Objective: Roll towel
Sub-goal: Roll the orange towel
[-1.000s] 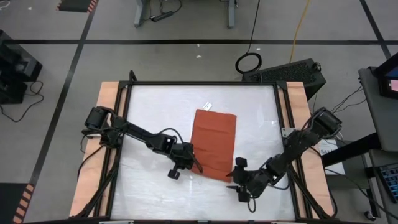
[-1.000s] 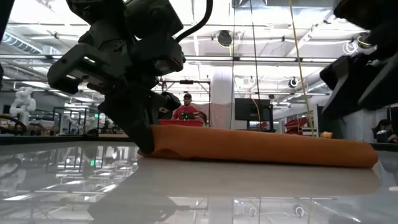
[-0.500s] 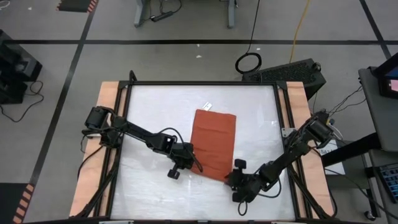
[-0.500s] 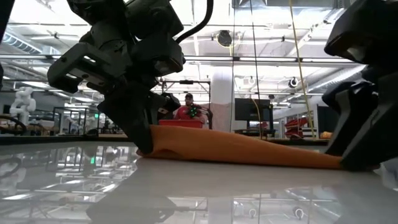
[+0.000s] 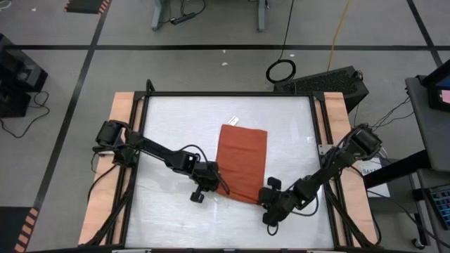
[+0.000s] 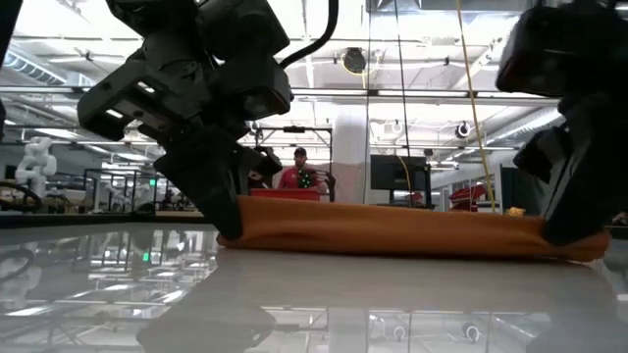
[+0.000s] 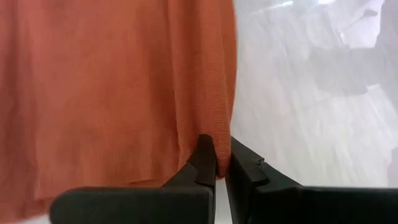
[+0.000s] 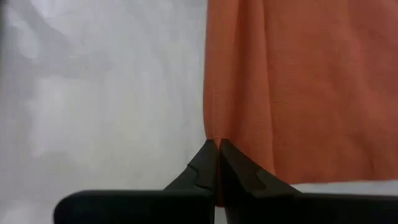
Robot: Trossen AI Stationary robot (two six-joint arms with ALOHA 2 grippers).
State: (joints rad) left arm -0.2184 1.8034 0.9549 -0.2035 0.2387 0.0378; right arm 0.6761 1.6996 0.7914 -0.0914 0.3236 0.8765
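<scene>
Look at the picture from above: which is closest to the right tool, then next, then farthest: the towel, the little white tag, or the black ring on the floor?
1. towel: pinched in the right tool, near corner.
2. white tag: past the towel's far edge.
3. black ring: on the floor beyond the table.

One camera looks straight down on the whole white glossy desk (image 5: 176,119). Another sits at desk-top level, facing the room. Both wrist cameras sit close over the rust-orange soft cloth towel (image 7: 112,87), which all views share.

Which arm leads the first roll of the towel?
Neither alone: the left gripper and right gripper are each shut on a near corner of the towel, so both are placed to roll together.
</scene>
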